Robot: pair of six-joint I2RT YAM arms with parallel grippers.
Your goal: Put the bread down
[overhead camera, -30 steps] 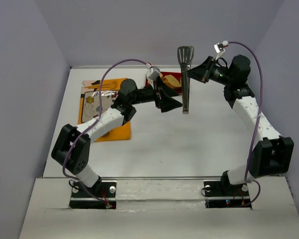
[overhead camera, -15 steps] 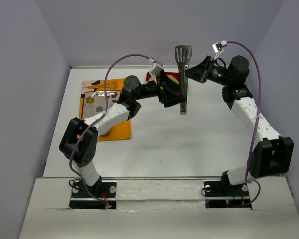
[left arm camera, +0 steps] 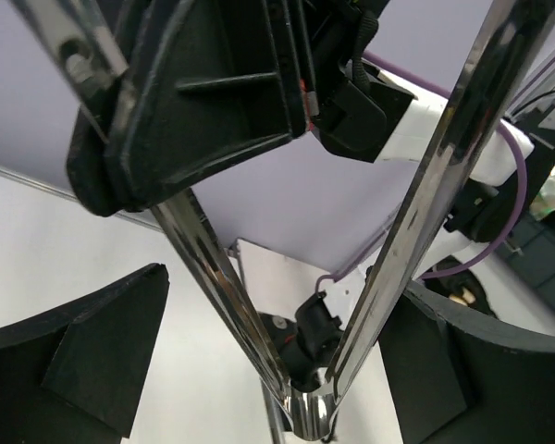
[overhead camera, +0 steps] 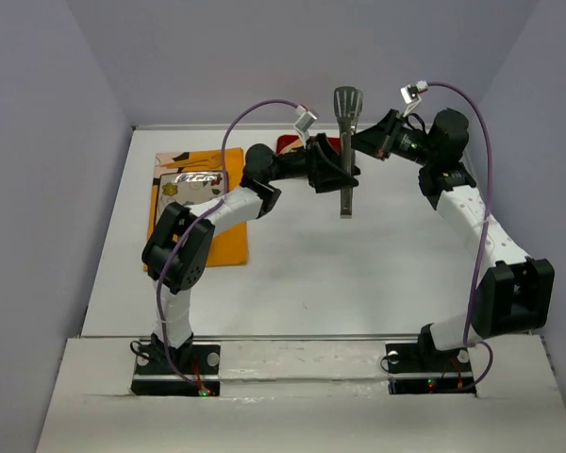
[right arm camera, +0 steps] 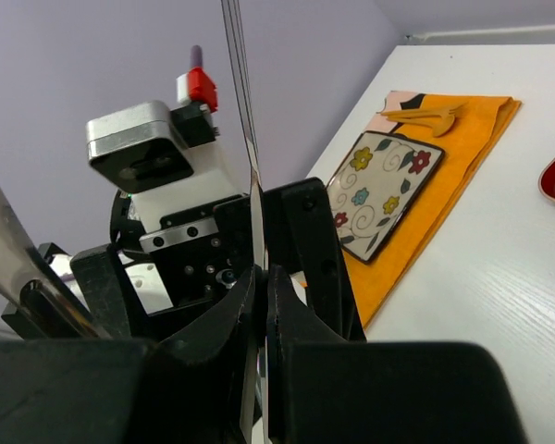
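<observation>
Bread shows in the red tray, partly hidden. Metal tongs (overhead camera: 347, 151) hang upright above the table, slotted head up and hinge end down. My right gripper (overhead camera: 366, 142) is shut on one arm of the tongs, seen as a thin blade between its fingers in the right wrist view (right arm camera: 262, 277). My left gripper (overhead camera: 347, 172) is open, with one finger (left arm camera: 83, 361) on each side of the tongs' hinge end (left arm camera: 305, 421). The tongs' two arms spread upward in a V between those fingers. I cannot tell whether the fingers touch them.
An orange cloth (overhead camera: 222, 236) lies at the left with a flowered square plate (right arm camera: 379, 185) and a small wooden utensil (right arm camera: 425, 116) on it. A red tray (overhead camera: 291, 142) sits at the back, mostly hidden by my left arm. Purple walls close in the table.
My left arm has stretched right and back, bringing its open gripper from left of the tongs to around their lower end. My right gripper and the tongs have barely moved.
</observation>
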